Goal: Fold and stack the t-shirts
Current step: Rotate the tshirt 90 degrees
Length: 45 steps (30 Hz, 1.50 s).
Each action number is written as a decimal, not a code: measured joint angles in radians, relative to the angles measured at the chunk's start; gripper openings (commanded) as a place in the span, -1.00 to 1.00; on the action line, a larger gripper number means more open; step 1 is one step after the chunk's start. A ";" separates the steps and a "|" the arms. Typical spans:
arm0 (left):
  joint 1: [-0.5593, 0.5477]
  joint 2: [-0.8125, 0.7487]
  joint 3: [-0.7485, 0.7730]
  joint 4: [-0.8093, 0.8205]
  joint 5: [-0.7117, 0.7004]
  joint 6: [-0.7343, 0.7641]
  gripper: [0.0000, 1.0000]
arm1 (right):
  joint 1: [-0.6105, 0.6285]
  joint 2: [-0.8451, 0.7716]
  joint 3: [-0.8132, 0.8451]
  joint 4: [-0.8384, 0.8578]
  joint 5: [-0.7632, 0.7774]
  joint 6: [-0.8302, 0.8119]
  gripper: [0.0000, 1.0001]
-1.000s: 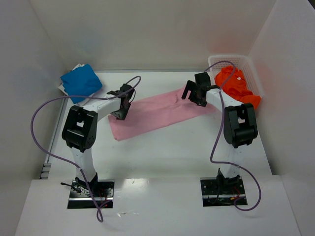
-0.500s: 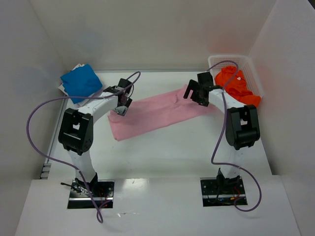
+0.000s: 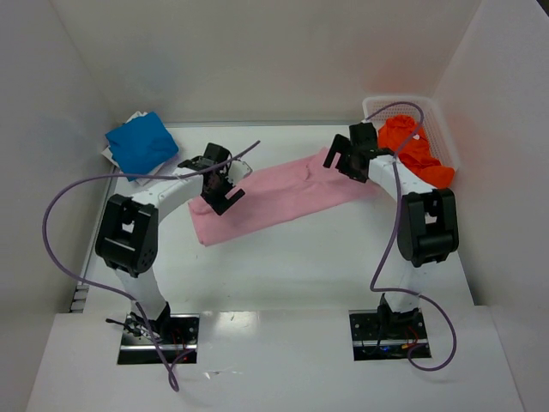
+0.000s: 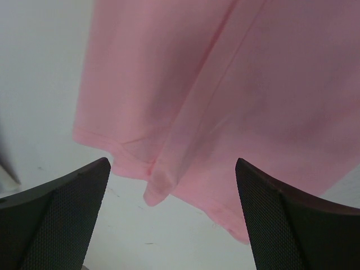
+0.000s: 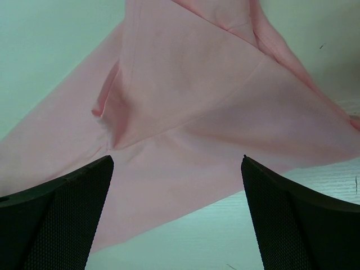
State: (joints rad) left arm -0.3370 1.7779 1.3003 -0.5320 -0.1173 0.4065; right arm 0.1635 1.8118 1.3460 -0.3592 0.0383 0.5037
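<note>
White bench (image 3: 300, 249) carries the pink t-shirt (image 3: 283, 199) as a long flat strip, likely laid out for its next fold. The left hand (image 3: 223, 192) and right hand (image 3: 346, 163) hover over opposite ends, fingers apart and empty, seemingly to grasp them.

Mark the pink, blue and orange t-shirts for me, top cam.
pink t-shirt (image 3: 283, 197), top external view, middle of the flattened cloth.
blue t-shirt (image 3: 141, 143), top external view, centre of the folded bundle.
orange t-shirt (image 3: 416, 159), top external view, centre of the crumpled heap.
</note>
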 measured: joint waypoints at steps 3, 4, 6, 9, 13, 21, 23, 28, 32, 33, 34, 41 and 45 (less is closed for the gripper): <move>0.001 0.043 -0.016 -0.008 0.010 0.028 1.00 | -0.005 -0.004 -0.005 0.000 0.000 0.000 1.00; 0.001 0.050 -0.016 -0.008 0.015 0.035 1.00 | -0.007 -0.004 -0.006 0.000 0.000 0.000 1.00; 0.001 0.056 -0.016 0.000 0.018 0.042 1.00 | -0.010 -0.004 -0.008 0.000 0.000 0.000 1.00; 0.001 0.082 -0.016 0.018 0.011 0.050 1.00 | -0.011 -0.004 -0.011 0.000 0.000 0.000 1.00; 0.000 0.126 -0.013 0.034 -0.022 0.064 1.00 | -0.011 -0.004 -0.012 0.000 0.000 0.000 1.00; -0.002 0.134 -0.016 0.072 -0.085 0.065 1.00 | -0.011 -0.004 -0.009 -0.005 -0.015 0.000 1.00; -0.003 0.134 -0.014 0.069 -0.082 0.065 1.00 | -0.011 -0.004 -0.007 -0.007 -0.016 0.000 1.00; -0.035 0.134 -0.012 0.054 -0.080 0.060 1.00 | -0.011 -0.004 -0.003 -0.010 -0.016 0.000 1.00; -0.116 0.119 -0.026 0.032 -0.077 0.047 1.00 | -0.011 0.000 -0.001 -0.013 -0.016 -0.002 1.00; -0.138 0.113 -0.032 0.023 -0.072 0.037 1.00 | -0.011 0.005 0.003 -0.014 -0.016 -0.003 1.00; -0.155 0.109 -0.037 0.014 -0.060 0.032 1.00 | -0.011 0.012 0.010 -0.015 -0.016 -0.004 1.00; -0.200 0.105 -0.036 -0.041 -0.007 -0.002 1.00 | -0.011 0.064 0.029 -0.014 -0.016 -0.005 1.00; -0.232 0.105 -0.036 -0.078 0.007 -0.021 1.00 | -0.011 0.113 0.053 -0.013 -0.016 -0.005 1.00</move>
State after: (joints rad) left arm -0.5694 1.8824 1.2640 -0.6098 -0.1104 0.3859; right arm 0.1520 1.9244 1.3987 -0.3721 0.0227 0.4984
